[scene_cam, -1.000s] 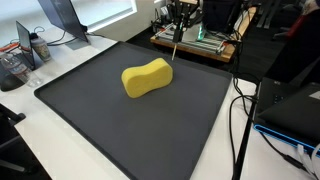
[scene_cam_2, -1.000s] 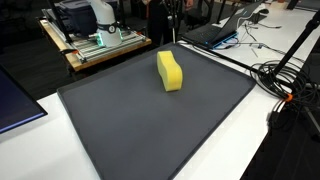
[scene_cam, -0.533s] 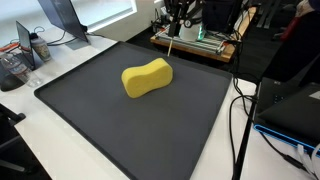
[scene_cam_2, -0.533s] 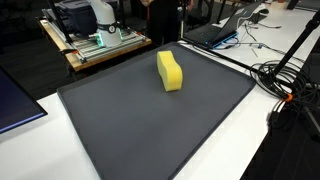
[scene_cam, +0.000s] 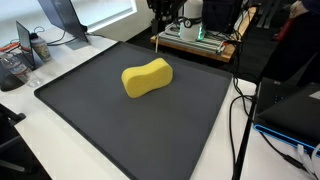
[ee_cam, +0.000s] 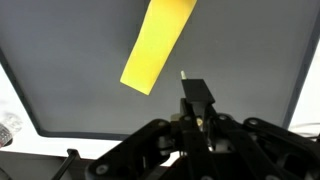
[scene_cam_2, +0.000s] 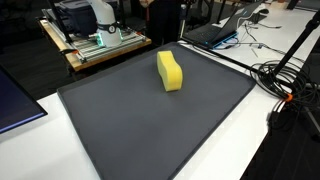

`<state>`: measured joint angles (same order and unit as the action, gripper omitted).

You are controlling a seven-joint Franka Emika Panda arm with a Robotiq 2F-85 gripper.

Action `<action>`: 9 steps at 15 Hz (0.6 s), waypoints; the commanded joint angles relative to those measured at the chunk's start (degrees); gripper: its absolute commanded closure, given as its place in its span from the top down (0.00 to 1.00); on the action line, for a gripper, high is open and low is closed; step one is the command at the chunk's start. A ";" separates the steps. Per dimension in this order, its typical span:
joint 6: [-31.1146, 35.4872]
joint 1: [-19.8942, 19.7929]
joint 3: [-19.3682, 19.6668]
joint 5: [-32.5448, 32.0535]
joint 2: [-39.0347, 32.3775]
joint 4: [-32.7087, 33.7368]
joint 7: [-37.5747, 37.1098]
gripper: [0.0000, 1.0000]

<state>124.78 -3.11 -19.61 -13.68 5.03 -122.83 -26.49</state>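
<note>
We see the gripper point(scene_cam: 160, 20) near the top middle of an exterior view. A moment ago it hung lower, with its thin stick point(scene_cam: 157, 40) pointing down close to the top right end of the yellow sponge point(scene_cam: 147, 78). Now it has gone up and a little to the left in the picture. The stick tip now hangs over the far edge of the dark mat point(scene_cam: 120, 130), apart from the sponge.

The sponge has not moved at all. It lies in the same spot, in the upper middle of the mat, in both exterior views point(scene_cam_2: 170, 71). It has the same curvy shape and nothing touches it.

In the wrist view the gripper point(ee_cam: 197, 100) comes up from the bottom of the picture. Its jaws are pinched tight on the thin stick point(ee_cam: 184, 78), which pokes out a little way toward the upper left. The sponge point(ee_cam: 158, 42) shows as a long yellow bar at the top middle, just past the stick's tip but not touching it. The dark mat point(ee_cam: 70, 60) fills the rest of that view.

We think this means the stick is being carried up and away from the sponge, not pressed into it. The grip looks firm, so the stick seems safe in the jaws.

Behind the mat stands a wooden bench point(scene_cam: 200, 42) with gear on it. Black cables point(scene_cam: 240, 110) hang down at the right side.
</note>
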 commanded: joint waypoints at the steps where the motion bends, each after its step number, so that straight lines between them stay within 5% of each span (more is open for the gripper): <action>1: -7.38 3.88 6.06 4.14 0.08 4.53 8.07 0.03; 9: -17.69 4.89 14.25 12.64 9.05 2.93 27.53 0.03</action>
<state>110.27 1.03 -8.48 -3.62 10.02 -118.48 -4.90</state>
